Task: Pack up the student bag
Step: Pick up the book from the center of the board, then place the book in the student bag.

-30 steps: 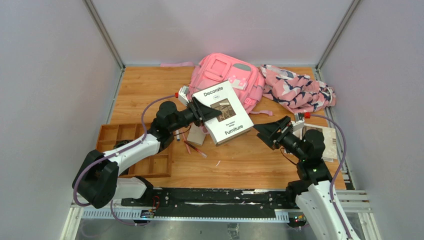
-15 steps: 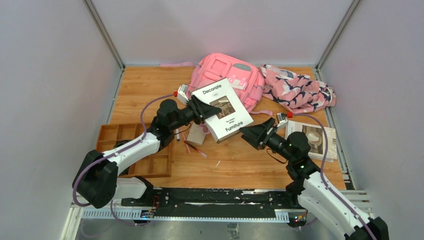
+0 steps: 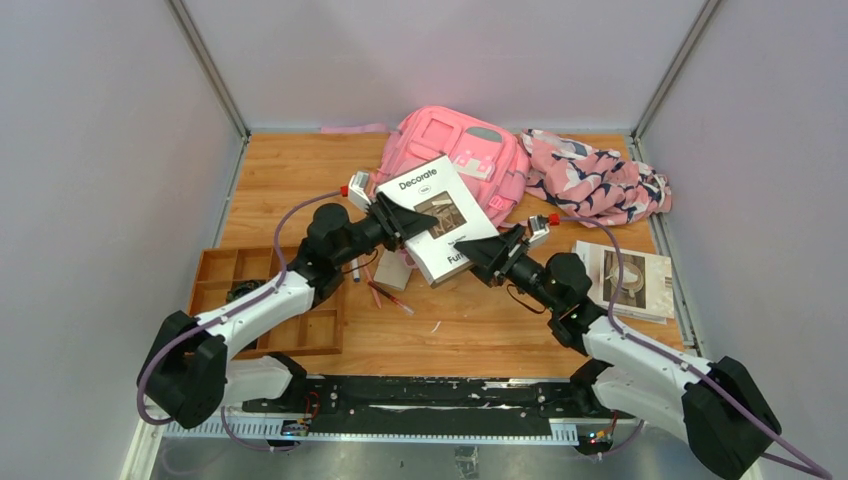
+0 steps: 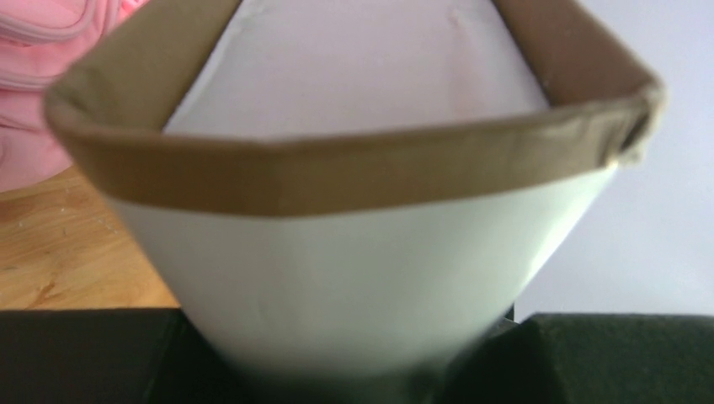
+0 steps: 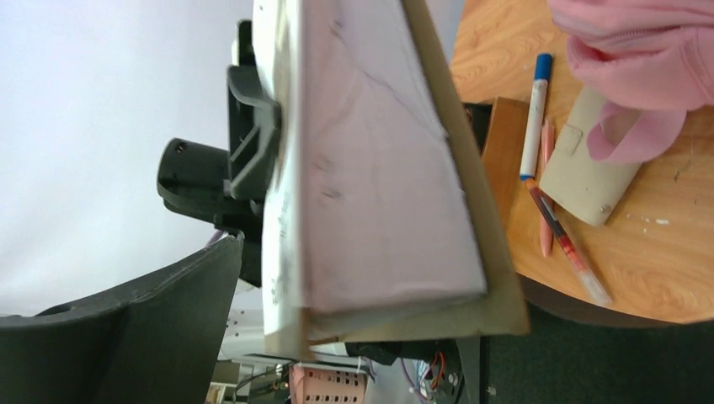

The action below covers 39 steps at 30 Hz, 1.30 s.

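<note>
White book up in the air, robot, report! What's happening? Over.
Left hand shut on white hardcover book, held off wooden table. Right hand open around its near corner. Pink fabric backpack behind, book not in yet.

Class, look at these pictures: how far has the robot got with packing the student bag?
Done: nothing visibly packed in the pink backpack. In hand: the left gripper clamps the book, lifted in front of the backpack; the right gripper, open, straddles its lower edge. Left: the book, a second book and the pens on the table.
</note>
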### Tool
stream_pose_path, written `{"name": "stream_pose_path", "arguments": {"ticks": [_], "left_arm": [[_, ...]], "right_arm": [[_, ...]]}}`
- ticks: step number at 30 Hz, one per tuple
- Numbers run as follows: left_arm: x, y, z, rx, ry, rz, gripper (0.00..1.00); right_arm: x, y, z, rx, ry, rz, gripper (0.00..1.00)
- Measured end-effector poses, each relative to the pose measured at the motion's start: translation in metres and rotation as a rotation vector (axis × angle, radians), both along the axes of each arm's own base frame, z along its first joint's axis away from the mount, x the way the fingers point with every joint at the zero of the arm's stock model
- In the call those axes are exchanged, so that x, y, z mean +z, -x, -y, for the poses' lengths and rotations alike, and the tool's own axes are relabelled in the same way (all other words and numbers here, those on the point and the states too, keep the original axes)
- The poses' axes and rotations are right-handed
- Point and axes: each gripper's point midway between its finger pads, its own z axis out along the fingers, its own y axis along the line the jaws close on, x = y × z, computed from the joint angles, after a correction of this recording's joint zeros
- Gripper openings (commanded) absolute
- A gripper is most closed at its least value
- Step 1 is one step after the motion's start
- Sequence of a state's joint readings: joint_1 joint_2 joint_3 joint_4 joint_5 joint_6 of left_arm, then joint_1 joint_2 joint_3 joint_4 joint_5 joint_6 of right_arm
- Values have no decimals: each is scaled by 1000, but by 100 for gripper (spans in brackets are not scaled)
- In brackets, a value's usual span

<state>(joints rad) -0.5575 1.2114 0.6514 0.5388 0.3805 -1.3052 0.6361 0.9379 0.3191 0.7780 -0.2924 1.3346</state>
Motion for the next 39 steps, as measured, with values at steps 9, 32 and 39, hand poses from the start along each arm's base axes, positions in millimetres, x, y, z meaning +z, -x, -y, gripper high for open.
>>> {"name": "stream_pose_path", "arguments": {"ticks": [9,32,39], "left_arm": [[-5,1,-3,16,12,-16,37],[-13,-43,-58,225,-605,43,92],[-77,-69,-79,207,-998,-74,84]], "right_arm": [[9,-10,-5,-36,-48,-24,67],[57,9,111,-425,289,93,11],[3,26,148,-485,532,-2,9]]}}
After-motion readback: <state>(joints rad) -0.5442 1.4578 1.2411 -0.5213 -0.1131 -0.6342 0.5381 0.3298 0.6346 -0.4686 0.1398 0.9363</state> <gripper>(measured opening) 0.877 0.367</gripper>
